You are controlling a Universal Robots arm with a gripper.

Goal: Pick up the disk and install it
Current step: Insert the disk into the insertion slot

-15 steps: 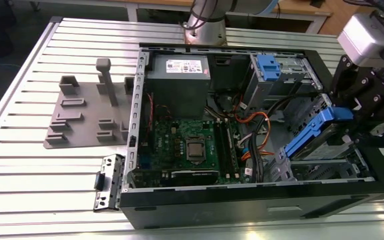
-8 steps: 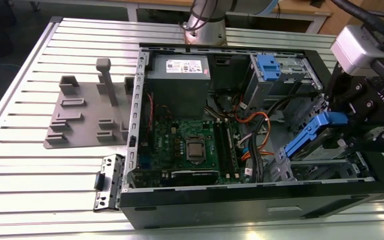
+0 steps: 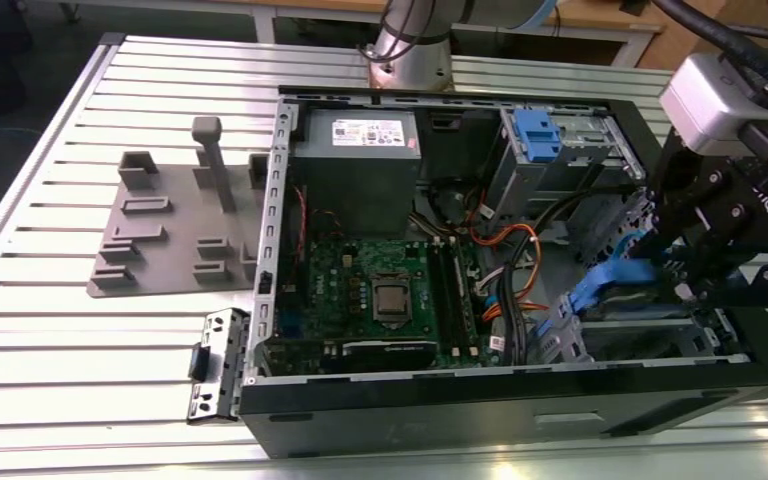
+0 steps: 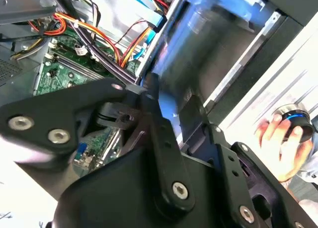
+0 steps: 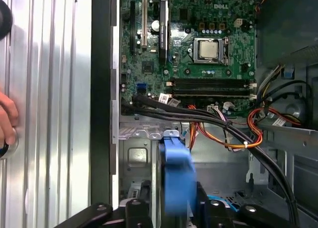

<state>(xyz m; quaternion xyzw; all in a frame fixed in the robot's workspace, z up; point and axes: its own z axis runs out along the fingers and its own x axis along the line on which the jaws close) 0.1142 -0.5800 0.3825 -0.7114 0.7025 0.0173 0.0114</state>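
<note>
In the first wrist view the end effector (image 5: 171,208) is opening its black fingers and letting go of the disk, the blue rail frame sticking out edge-on ahead of the jaws. In the second wrist view the same release is showing from the side: the disk (image 4: 198,44), blurred silver with blue along its edges, is tilted and loose in front of the end effector (image 4: 159,104). In the exterior view the end effector (image 3: 678,270) is hanging over the open computer case (image 3: 518,410) near the exterior view's right, and the disk (image 3: 611,285) is dropping into the drive bay in that front corner, not seated flat.

Just beyond the disk, a bundle of black cables (image 5: 198,114) is running across the case, with orange and red wires (image 5: 233,138) beside it. Past those the green motherboard (image 5: 194,44) is lying with its processor socket (image 5: 207,49) and memory slots exposed. Farther back in the exterior view a grey power supply box (image 3: 355,150) is sitting against the rear wall, and a grey metal cage topped by a blue latch piece (image 3: 535,135) is standing next to it.

The case is resting on a ribbed metal counter (image 3: 64,350). A person's hand (image 4: 280,143) is resting on a round black knob on that counter beside the case. A grey parts fixture (image 3: 177,225) is lying on the counter at the exterior view's left.
</note>
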